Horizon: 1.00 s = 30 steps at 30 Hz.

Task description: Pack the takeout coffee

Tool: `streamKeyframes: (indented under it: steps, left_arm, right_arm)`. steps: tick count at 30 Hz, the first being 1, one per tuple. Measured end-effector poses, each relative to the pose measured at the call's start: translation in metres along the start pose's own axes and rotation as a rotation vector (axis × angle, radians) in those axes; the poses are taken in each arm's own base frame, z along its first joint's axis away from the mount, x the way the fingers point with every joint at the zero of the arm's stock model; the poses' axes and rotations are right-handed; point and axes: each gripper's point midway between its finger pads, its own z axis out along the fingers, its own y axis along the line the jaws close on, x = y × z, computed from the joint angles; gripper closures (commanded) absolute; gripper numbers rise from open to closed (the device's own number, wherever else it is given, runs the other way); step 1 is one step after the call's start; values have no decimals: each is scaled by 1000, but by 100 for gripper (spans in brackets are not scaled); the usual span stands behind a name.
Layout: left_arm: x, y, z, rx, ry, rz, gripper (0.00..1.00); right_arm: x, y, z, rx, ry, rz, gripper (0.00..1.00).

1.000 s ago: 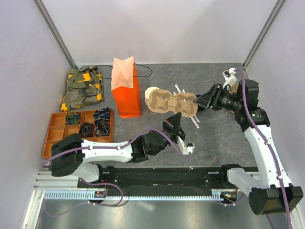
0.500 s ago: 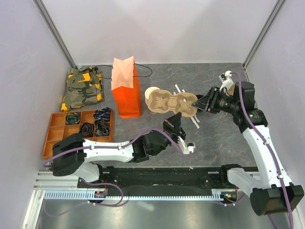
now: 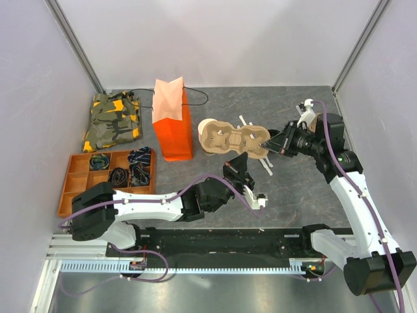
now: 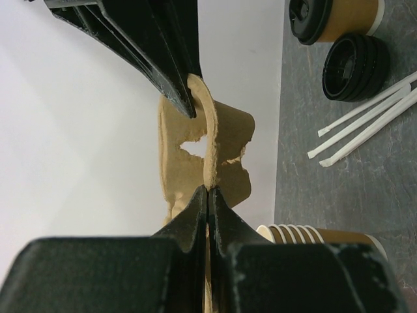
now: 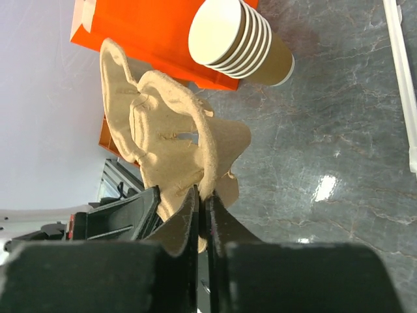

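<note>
2 white arms, black joints, purple cables

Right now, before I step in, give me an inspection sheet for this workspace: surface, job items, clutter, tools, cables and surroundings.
Surface: grey stone-look table; no spills seen.
Job's things: takeout coffee lidded, standing on the table; orange bag upright; cup carrier held off the table.
Clutter: stack of lidless cups, loose black lid, white sticks, camouflage cloth, compartment tray with coiled cords.
Tools: left tool shut on the carrier's rim; right tool shut on the same end.
Cables: purple cables along both arms; black cord behind the bag.
Surroundings: pale walls, metal corner posts; nothing else seen.
</note>
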Motion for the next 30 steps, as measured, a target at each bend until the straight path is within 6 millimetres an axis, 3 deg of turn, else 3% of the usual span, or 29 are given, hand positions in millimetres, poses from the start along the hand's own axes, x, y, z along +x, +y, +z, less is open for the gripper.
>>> streamKeyframes:
  steps: [2, 6, 9, 12, 16, 18, 20, 22, 26, 30]
  left_arm:
    - [0, 0, 0, 2, 3, 1, 73]
    - [3, -4, -2, 25, 17, -14, 36]
    - [8, 0, -10, 83, 46, -66, 23]
    - [8, 31, -27, 136, 55, -203, 18]
    - [6, 92, -70, 130, -17, -411, 7]
    - [9, 108, -95, 152, -64, -491, 5]
    - [20, 109, -111, 205, -79, -564, 7]
    - [47, 114, -115, 241, -30, -642, 10]
    - [126, 132, -102, 264, 143, -785, 15]
    - [177, 105, -93, 375, 259, -866, 16]
  right_arm:
    - [-1, 0, 0, 0, -3, 3, 100]
    - [-3, -2, 1, 16, -16, 4, 100]
    - [-4, -4, 2, 28, -22, 5, 100]
    - [-10, -5, 3, 40, -31, 4, 100]
    - [-25, -2, 4, 56, -62, -8, 100]
    - [-34, 0, 5, 58, -75, -14, 100]
    - [-42, 2, 7, 60, -88, -18, 100]
    - [-49, 2, 8, 67, -100, -23, 100]
    - [-55, 0, 10, 83, -110, -32, 100]
    - [-57, -4, 11, 98, -108, -45, 100]
